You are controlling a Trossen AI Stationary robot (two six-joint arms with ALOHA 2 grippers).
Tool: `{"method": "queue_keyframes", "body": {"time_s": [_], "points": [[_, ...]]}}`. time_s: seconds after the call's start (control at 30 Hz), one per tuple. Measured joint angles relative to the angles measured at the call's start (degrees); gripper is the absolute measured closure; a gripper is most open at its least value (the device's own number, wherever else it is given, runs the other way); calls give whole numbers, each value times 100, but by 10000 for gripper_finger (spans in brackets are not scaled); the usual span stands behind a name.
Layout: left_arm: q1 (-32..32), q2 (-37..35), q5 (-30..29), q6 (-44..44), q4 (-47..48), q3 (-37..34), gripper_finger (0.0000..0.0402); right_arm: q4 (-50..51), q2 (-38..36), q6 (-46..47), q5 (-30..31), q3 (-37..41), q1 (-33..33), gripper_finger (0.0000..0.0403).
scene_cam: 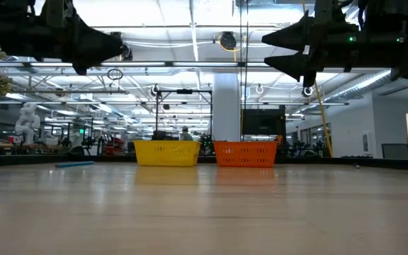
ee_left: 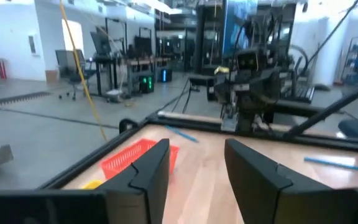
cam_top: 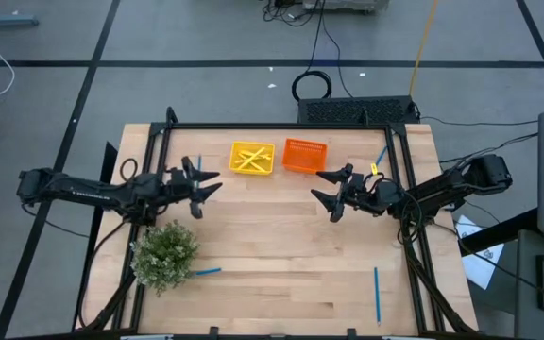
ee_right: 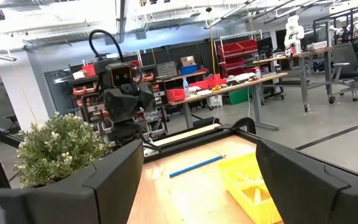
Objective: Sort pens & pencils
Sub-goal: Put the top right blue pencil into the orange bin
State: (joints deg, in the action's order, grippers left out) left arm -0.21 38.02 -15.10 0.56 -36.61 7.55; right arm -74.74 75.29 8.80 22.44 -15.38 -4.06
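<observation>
Both grippers hover above the table's middle, facing each other, and hold nothing. My left gripper [cam_top: 217,182] [ee_left: 197,149] is open, as is my right gripper [cam_top: 316,185] [ee_right: 197,155], whose fingers stand wide apart. At the far edge stand a yellow tray [cam_top: 253,158] with yellow sticks [cam_top: 249,159] lying in it and an orange tray [cam_top: 304,156]. Blue pens lie flat on the table: one beside the plant [cam_top: 206,272], one at the near right [cam_top: 377,293], one at the far right [cam_top: 382,154].
A bushy green plant [cam_top: 165,253] stands at the near left, below my left arm. A black frame [cam_top: 406,170] runs round the table's edges. Bare wood [cam_top: 272,255] spreads between the two arms and toward the near edge.
</observation>
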Motion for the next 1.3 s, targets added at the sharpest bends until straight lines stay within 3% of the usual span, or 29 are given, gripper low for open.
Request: {"method": "queue_keyframes", "body": {"time_s": [0.27,0.37,0.5,0.57,0.63,0.77,0.93,1.13,1.3], "points": [[0,19,35,13,-13,27,243,249,0,193,52,0,-2,103],[0,17,45,15,-13,28,243,813,-6,382,893,-112,-115,104],[0,20,49,74,-11,28,243,3101,-122,662,2887,-782,-346,113],[0,20,50,93,-9,28,243,4717,-183,1297,3747,-1272,-420,118],[0,22,51,98,5,31,243,6380,-203,2271,4149,-1826,-452,123],[0,20,53,115,49,33,243,9261,-198,4271,4076,-2579,-452,133],[0,20,57,158,59,35,243,11360,-181,6217,3706,-2638,-374,150],[0,20,57,148,56,35,243,12816,-184,7511,2509,-2633,-211,164],[0,20,55,157,56,35,243,13233,-110,8515,2366,-2236,-38,175]]}}
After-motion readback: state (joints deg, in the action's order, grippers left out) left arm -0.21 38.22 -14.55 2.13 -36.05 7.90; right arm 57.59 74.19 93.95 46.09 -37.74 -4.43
